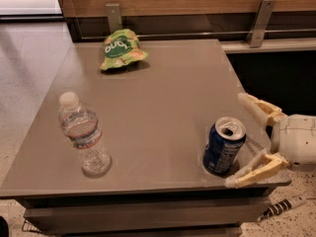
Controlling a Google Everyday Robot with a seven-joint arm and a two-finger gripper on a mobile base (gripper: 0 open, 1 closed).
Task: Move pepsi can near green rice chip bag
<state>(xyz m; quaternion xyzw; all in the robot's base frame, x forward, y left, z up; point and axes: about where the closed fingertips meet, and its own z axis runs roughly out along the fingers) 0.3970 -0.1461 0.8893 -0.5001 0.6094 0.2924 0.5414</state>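
The pepsi can, dark blue with a silver top, stands upright near the front right corner of the grey table. The green rice chip bag sits at the table's far left side, far from the can. My gripper comes in from the right with its tan fingers spread wide. One finger is behind the can and the other is in front of it. The fingers stand just right of the can and do not touch it.
A clear plastic water bottle with a white cap stands upright at the table's front left. A wooden wall panel with two metal brackets runs behind the table. A dark gap lies right of the table.
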